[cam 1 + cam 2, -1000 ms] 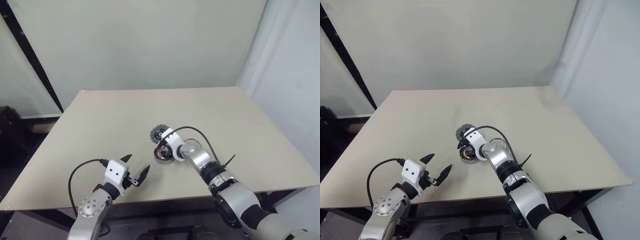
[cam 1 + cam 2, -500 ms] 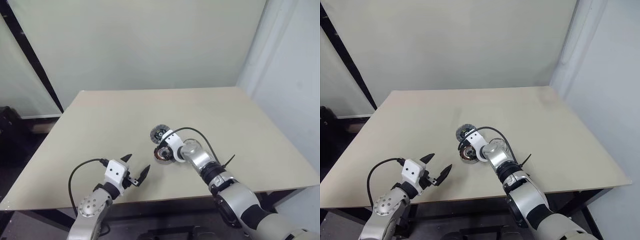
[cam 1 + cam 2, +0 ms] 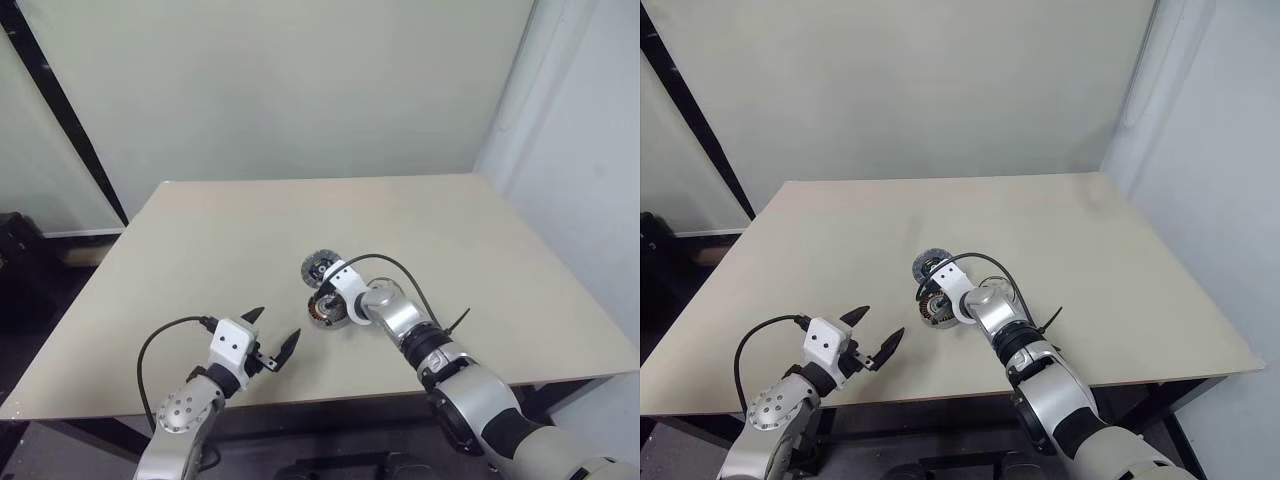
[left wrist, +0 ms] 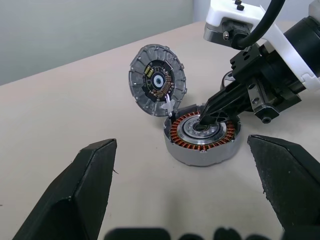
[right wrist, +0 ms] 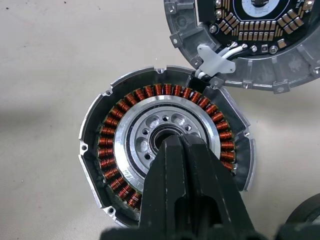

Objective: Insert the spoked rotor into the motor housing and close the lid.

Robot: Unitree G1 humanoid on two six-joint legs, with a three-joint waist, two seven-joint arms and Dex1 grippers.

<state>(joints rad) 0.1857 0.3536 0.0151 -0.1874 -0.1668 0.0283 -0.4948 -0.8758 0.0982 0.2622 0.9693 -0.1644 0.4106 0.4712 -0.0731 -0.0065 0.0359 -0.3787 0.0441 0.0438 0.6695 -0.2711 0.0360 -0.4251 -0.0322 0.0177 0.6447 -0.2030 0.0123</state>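
Observation:
The motor housing (image 5: 107, 145) sits on the table, its copper windings ringing the bright spoked rotor (image 5: 131, 131), which lies seated in its centre. My right gripper (image 5: 175, 142) is shut, with its joined tips pointing down onto the rotor's hub. The lid (image 4: 157, 80), toothed at its rim, leans tilted against the housing's far side with its inner face showing, joined to it by white wires (image 5: 216, 61). My left gripper (image 3: 272, 335) hangs open near the table's front edge, well apart from the housing (image 3: 322, 310) and holding nothing.
The beige table (image 3: 450, 230) stretches wide around the parts, bounded by a wall at the back. A small dark round part (image 5: 307, 217) lies close beside the housing. A black cable (image 3: 395, 265) loops over my right wrist.
My right gripper's fingers have closed together over the rotor's hub. My left arm, the housing and the lid have stayed put.

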